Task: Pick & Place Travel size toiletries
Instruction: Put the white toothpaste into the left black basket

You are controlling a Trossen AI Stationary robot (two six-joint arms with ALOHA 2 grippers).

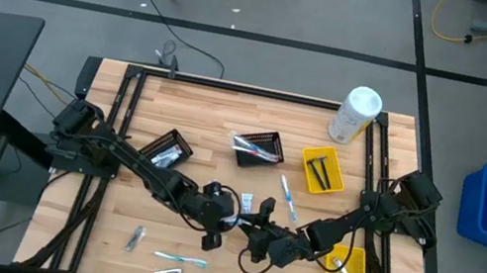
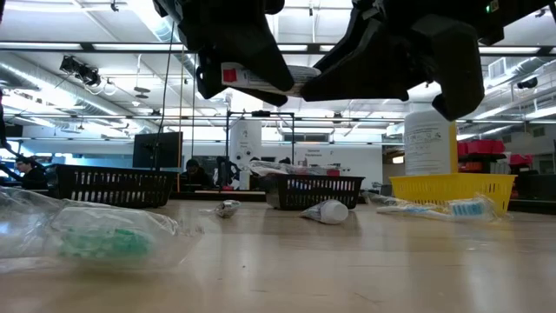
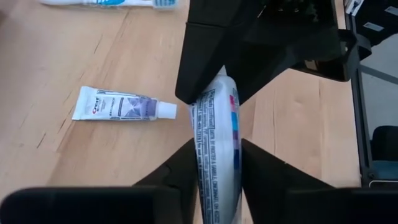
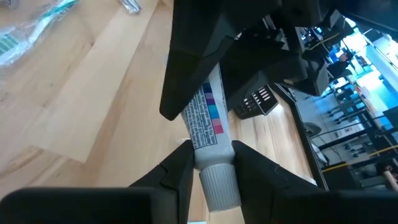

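Item in hand: one white toothpaste tube (image 3: 214, 155), soft plastic, printed with fine text and pink-blue colour blocks, ribbed white cap. It is held in the air above the middle front of the table (image 1: 198, 109), between both arms.

Left gripper (image 3: 214, 165): dark flat fingers (image 3: 180, 168) drawn narrow, pressed on both sides of the tube's flat end. Right gripper (image 4: 211, 158): fingers (image 4: 177, 165) equally narrow, clamped on the tube just behind its cap. Both grip the same tube.

Lying on the table: one further mini toothpaste tube (image 3: 121, 106), white with a grey-blue label, near the held one; one wrapped toothbrush (image 1: 288, 197), slim, blue-white; two more toothbrushes (image 1: 175, 265) near the front edge; one small silvery packet (image 1: 136, 236), crinkled.

Containers: two black mesh baskets (image 1: 260, 147), rectangular; two yellow ribbed plastic trays (image 1: 322, 169); one white cylindrical canister (image 1: 355, 114) at the far right corner.

Table: pale wooden planks, smooth.
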